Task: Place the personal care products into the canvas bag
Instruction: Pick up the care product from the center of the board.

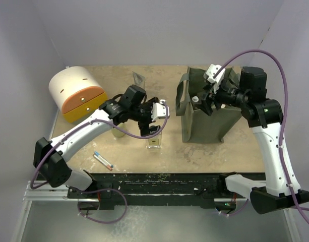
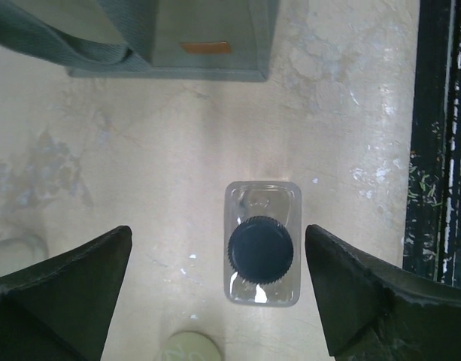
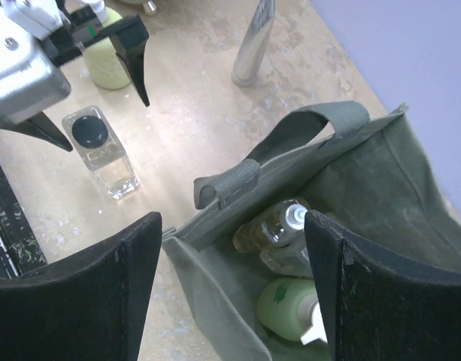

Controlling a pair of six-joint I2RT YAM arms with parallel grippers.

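A clear bottle with a black cap [image 1: 153, 141] stands upright on the table. My left gripper [image 1: 157, 118] hovers over it, open; in the left wrist view the bottle [image 2: 260, 252] sits between the jaws of the left gripper [image 2: 217, 248], nearer the right one, untouched. The olive canvas bag [image 1: 204, 116] stands open at the right. My right gripper [image 1: 207, 98] is open and empty above its mouth [image 3: 232, 226]. Inside the bag [image 3: 365, 180] lie an amber bottle [image 3: 271, 226] and a pale green bottle [image 3: 286, 308]. Another pale green bottle [image 1: 118, 132] stands beside the left arm. A silver tube [image 1: 139, 78] stands further back.
A white and orange domed box [image 1: 76, 93] stands at the back left. A thin pen-like stick [image 1: 103, 160] lies near the table's front edge. The black front rail [image 2: 441, 150] runs just right of the clear bottle in the left wrist view.
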